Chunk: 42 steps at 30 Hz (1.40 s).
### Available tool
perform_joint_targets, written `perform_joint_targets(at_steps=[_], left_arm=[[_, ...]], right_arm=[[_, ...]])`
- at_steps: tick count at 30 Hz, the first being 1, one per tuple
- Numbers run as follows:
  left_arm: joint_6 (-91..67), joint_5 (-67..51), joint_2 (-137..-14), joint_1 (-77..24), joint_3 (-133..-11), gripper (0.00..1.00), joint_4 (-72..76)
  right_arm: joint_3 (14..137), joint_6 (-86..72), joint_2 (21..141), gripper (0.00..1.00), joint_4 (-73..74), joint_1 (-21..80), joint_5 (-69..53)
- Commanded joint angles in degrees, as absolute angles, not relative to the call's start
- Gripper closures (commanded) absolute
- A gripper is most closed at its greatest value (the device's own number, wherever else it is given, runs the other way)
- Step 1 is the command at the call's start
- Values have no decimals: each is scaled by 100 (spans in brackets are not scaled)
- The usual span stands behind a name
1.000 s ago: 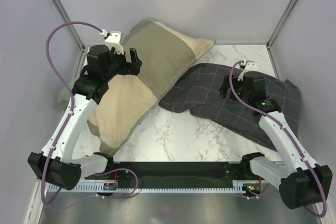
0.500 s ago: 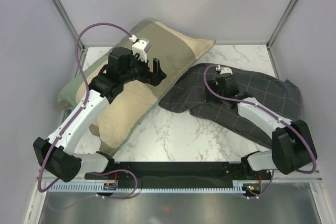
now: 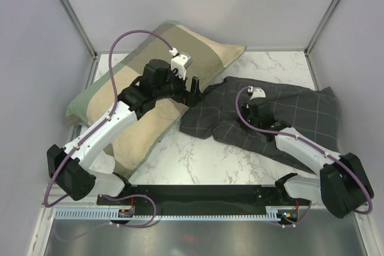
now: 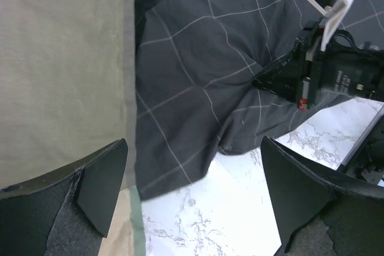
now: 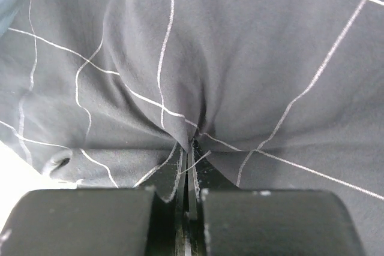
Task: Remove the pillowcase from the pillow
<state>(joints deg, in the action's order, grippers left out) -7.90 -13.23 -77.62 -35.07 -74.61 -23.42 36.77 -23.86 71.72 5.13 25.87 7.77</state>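
Shows the pillowcase (image 3: 300,107) rumpled on the marble table (image 3: 198,148), touching the olive-and-tan pillow (image 3: 198,46). Shows right gripper (image 3: 245,113) down on its cloth, left gripper (image 3: 195,88) at the pillow's edge.

We see the pillowcase (image 3: 306,103) as soft, matt woven cloth, creased. The olive-tan pillow (image 3: 204,49) is matt cloth too. The table (image 3: 198,154) looks like smooth, faintly glossy marble. The left fingers (image 4: 99,187) are matt black plastic, rough-edged.

White marble table (image 3: 198,148) — plain grey walls (image 3: 210,4), metal corner posts (image 3: 70,13).
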Motion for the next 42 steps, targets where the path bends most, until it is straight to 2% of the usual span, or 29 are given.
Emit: perform_joint_targets(at_steps=[1,8,13,17,22,39,41,42], left_arm=[[-949,-1204,-7945,-3796,-7418,0,-2083],[-1370,-1161,-8297,-4227,-7313,0,-1890],[-1801,-870,-8586,-4649,-6795,0,-1355],[-2389,-914,-8903,-4877,-6346,0,-450],[-2338,-466,-9395,-5299,-6583,0,-352],[-3305,-70,-10555,-5528,-6679,0,861],[-3375,-245,-10775,-5563,-6767,17,931],[-3410,-342,-10836,-5581,-6785,31,958]], right_arm=[[3200,-2706,6542,100,1396,2830,62],[2839,-3049,5503,100,2100,3172,17],[2716,-3182,4949,100,2232,3296,-272],[2672,-3173,4913,100,2338,3340,-325],[2619,-3217,4773,100,2373,3401,-334],[2601,-3269,4500,100,2373,3454,-554],[2645,-3278,4465,100,2373,3454,-571],[2654,-3287,4456,100,2390,3463,-589]])
